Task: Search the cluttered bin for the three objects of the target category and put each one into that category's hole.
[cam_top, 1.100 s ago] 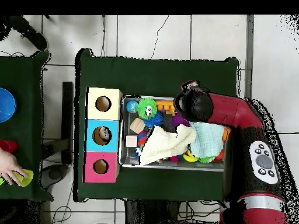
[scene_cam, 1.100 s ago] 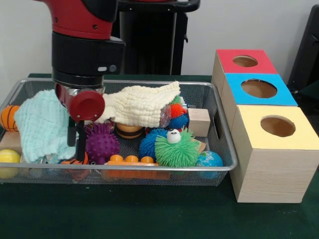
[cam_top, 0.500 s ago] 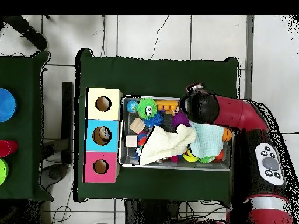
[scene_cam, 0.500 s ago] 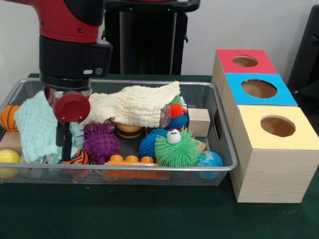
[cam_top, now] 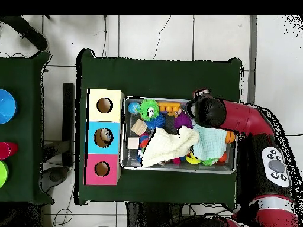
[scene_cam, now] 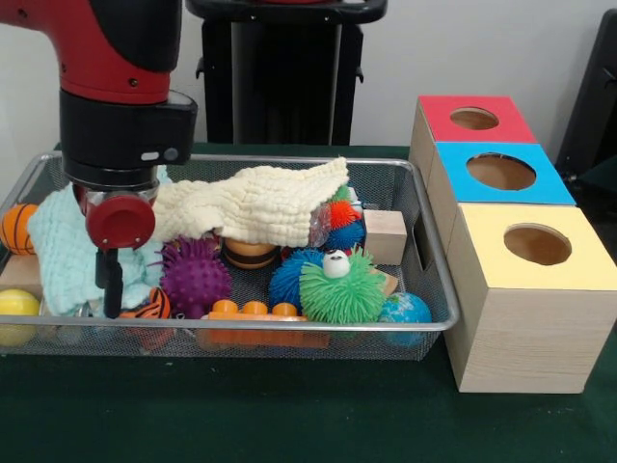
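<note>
A wire-mesh bin [scene_cam: 429, 253] sits on the green-covered desk [scene_cam: 289, 415], packed with toys and cloths. A cream waffle-textured cloth [scene_cam: 255, 203] is draped over the middle of the heap, and a pale mint cloth [scene_cam: 67, 251] is bunched at the left end in the front view. Below them lie a purple spiky ball [scene_cam: 196, 275], a blue spiky ball [scene_cam: 289, 277] and a green shaggy ball [scene_cam: 344, 287] with a single white eye on top; an orange-and-blue spiky ball [scene_cam: 343, 224] peeks from under the cream cloth. Against the front wall sit an orange studded brick [scene_cam: 253, 311], a small globe ball [scene_cam: 405, 311], a yellow ball [scene_cam: 16, 304], and an orange ball with black stripes [scene_cam: 147, 307]; a basketball-patterned ball [scene_cam: 16, 228] is at the far left, and a plain wooden cube [scene_cam: 385, 236] rests near the right wall. Beside the bin stand three wooden boxes in a row, each with a round hole on top: the red box [scene_cam: 472, 118], the blue box [scene_cam: 501, 172] and the yellow box [scene_cam: 535, 246]. The red and black arm reaches over the bin's left end, and its end effector [scene_cam: 108, 285] hangs down in front of the mint cloth just beside the striped ball; its fingers are spread. No readable writing or labels are visible.
</note>
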Motion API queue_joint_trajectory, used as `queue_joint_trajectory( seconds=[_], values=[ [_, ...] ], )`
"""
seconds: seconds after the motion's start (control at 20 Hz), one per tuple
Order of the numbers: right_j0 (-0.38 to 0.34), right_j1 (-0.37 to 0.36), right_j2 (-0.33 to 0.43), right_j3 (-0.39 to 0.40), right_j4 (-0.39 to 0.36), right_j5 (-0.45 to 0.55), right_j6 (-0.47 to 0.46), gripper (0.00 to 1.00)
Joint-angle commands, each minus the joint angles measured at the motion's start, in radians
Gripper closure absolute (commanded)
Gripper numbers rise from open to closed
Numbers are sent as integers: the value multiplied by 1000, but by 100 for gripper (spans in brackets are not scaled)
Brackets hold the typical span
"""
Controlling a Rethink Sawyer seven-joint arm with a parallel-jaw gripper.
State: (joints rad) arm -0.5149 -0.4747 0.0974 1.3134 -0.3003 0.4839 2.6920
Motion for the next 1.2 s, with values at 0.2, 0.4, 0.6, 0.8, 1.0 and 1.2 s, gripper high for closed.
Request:
queue_joint_trajectory(
  seconds=[0.2, 0.4, 0.6, 0.8, 1.0, 1.2],
  values=[
    [59, 43, -62, 60, -3, -61, 92, 0],
    [61, 9, -73, 116, 13, -62, 89, 0],
    [32, -41, -69, 176, 13, -58, 48, 0],
    [-16, -1, -38, 135, -6, -83, -10, 0],
    [-60, 31, 0, 83, -19, -73, -74, 0],
    [-92, 50, 28, 38, -35, -53, -124, 0]
  ],
)
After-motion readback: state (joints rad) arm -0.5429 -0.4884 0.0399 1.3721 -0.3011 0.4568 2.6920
